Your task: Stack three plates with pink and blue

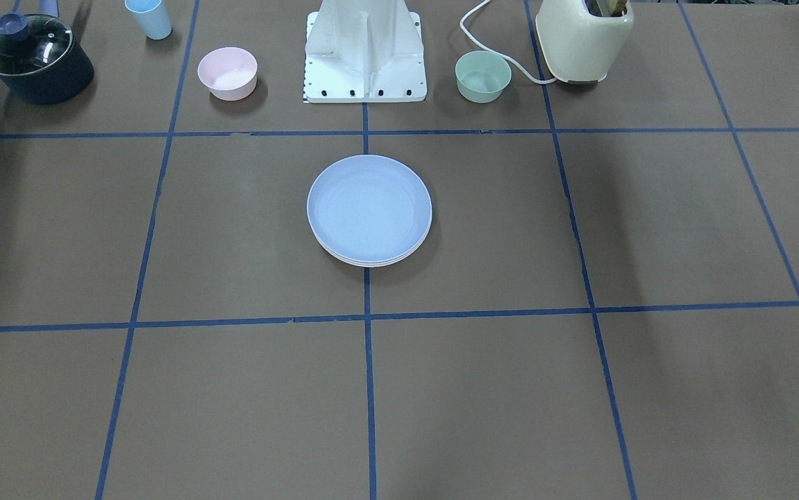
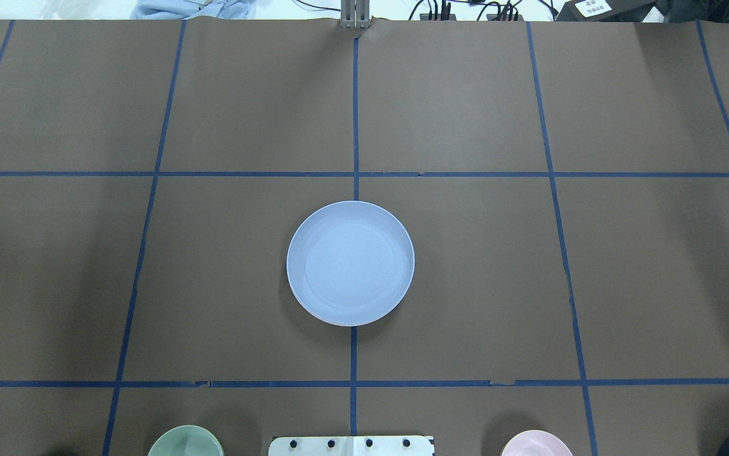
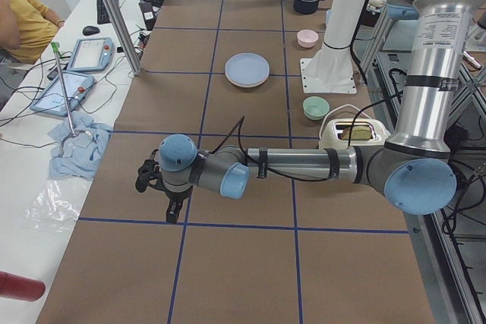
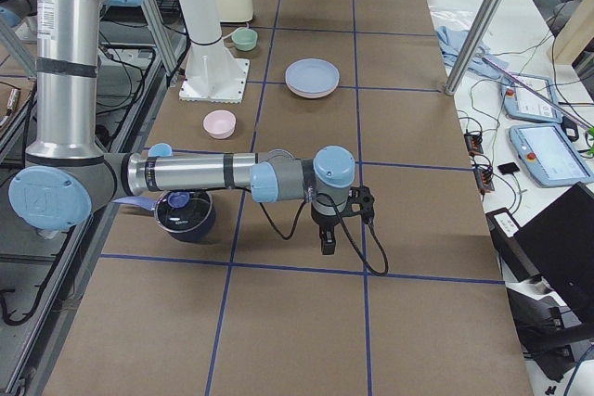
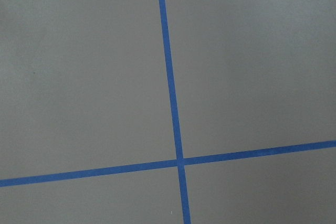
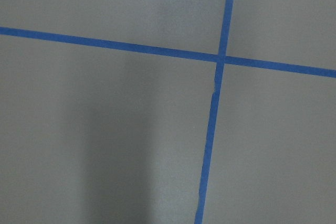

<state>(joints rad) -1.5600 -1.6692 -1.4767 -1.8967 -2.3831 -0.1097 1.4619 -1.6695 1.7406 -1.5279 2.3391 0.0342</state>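
Silver-tubed arms [image 3: 304, 163] with pale-blue joint caps [image 3: 420, 186], looping black cables [image 4: 381, 271], on a white pedestal [image 1: 364, 55].

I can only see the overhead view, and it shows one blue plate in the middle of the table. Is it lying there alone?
Observer: No. In the front-facing view the blue plate tops a stack: paler rims peek out under its near edge.
Visitor: I see no robot arms at all. Where are they?
Observer: Out at the table's ends. The left side view shows the left hand pointing down over bare table, far from the stack.
Visitor: And the other one?
Observer: The right side view shows the right hand pointing down too, near the opposite end, also well away from the plates.
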